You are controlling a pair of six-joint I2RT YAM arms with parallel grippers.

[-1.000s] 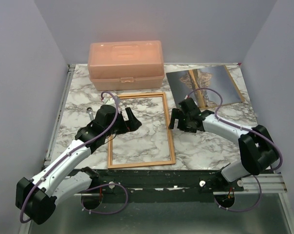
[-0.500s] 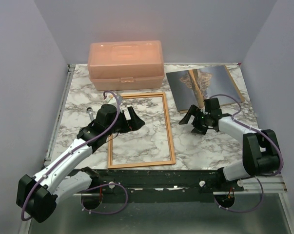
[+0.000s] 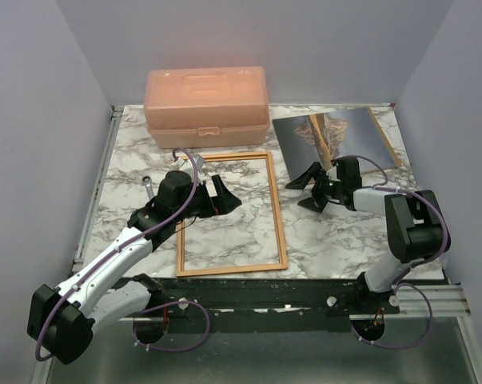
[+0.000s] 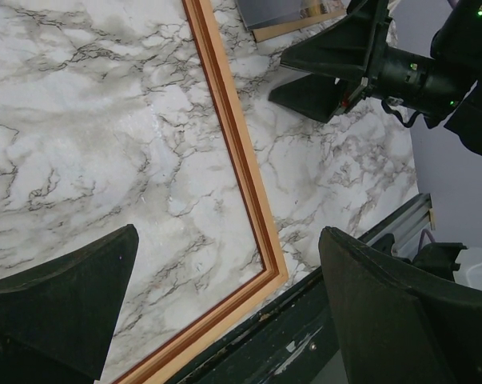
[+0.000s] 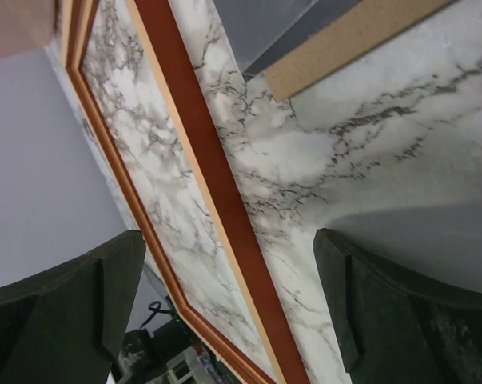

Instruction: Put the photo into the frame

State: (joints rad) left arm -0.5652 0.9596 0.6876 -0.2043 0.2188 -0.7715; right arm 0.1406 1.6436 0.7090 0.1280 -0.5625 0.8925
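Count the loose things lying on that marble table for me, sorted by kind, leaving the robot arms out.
Peach plastic box: 1
Wooden frame: 1
Photo: 1
Brown backing board, under the photo: 1
Small metal item: 1
Total: 5

Top view: high at near edge, looking down on whole bench (image 3: 336,240). Wrist views: close, low; both catch the frame (image 4: 242,160), right rail.
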